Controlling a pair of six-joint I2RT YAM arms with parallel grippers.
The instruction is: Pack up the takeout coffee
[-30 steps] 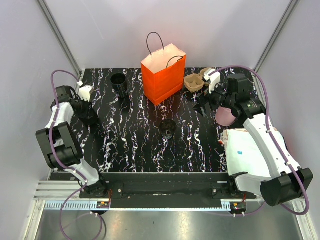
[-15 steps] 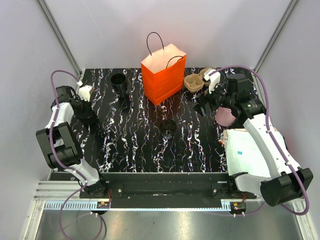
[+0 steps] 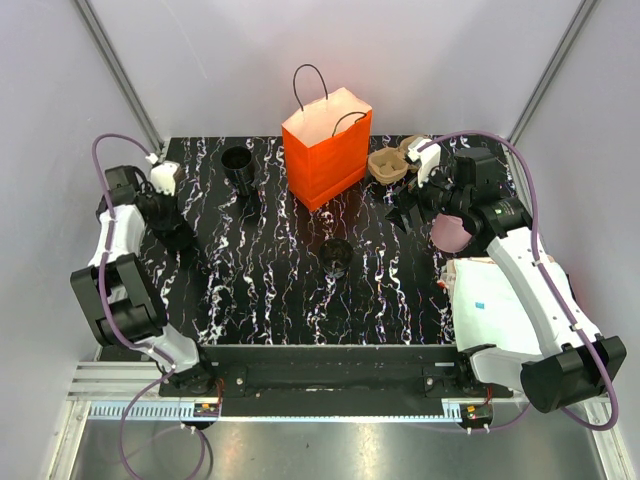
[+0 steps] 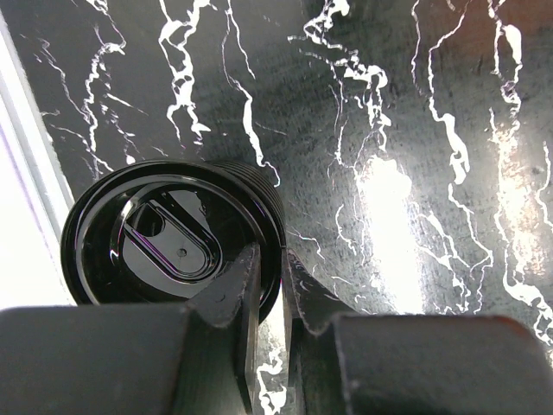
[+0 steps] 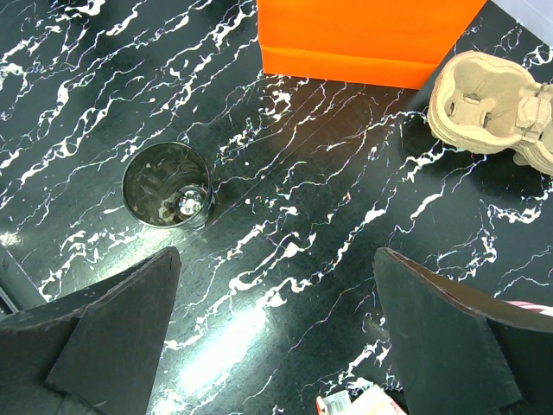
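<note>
Looking through the left wrist camera, I saw the left gripper (image 4: 272, 278) with its jaws drawn narrow, pinching the rim of the top lid on the stack of black lids, which was close to the left edge of the table (image 4: 415, 130). The right gripper (image 5: 278, 324) hung with jaws spread wide above an open black cup (image 5: 167, 184), with the orange bag (image 5: 371, 30) and pulp tray (image 5: 492, 104) beyond.
</note>
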